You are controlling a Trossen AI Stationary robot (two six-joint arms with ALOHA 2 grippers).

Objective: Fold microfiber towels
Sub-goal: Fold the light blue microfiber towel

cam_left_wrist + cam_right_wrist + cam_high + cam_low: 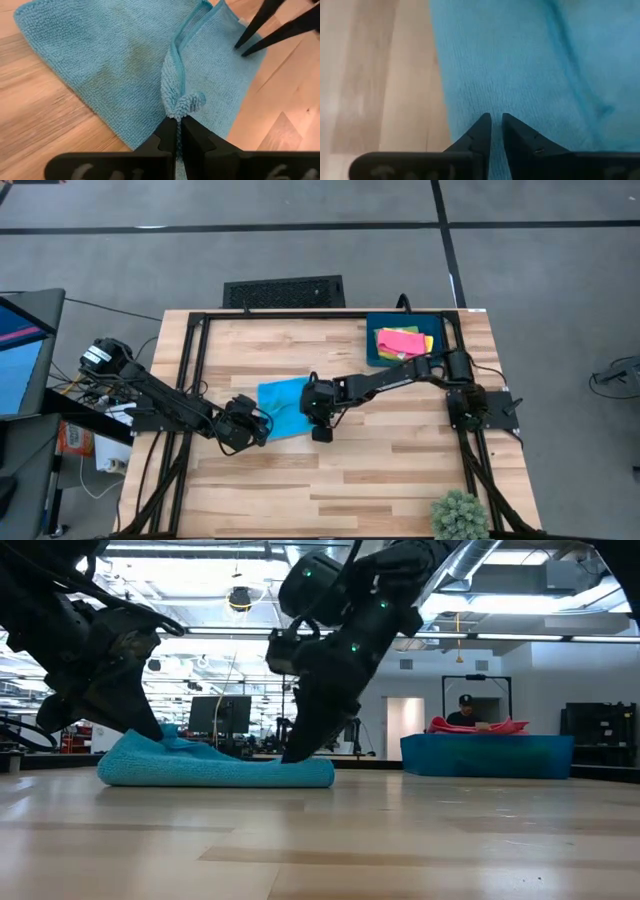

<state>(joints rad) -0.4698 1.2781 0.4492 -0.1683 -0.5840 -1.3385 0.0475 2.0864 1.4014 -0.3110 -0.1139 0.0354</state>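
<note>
Item: blue microfiber towel [283, 408], lying flat at mid-worktop [400, 470], partly folded, one hem ridged up.
Handling (judged): light, limp, grippy pile; no stiffness, so it sags wherever unsupported. Best taken at corners or along a hem.
Orientation: long axis roughly across the worktop, slightly skewed; raised fold runs toward the left arm.
Left gripper [176, 131]: jaws pressed together, pinching the towel's bunched hem at its near edge.
Right gripper [496, 127]: jaws narrowly parted, tips down on the towel's right portion.
Other stock: pink and yellow towels [400, 341] in dark blue tray [372, 350], far right corner.
</note>
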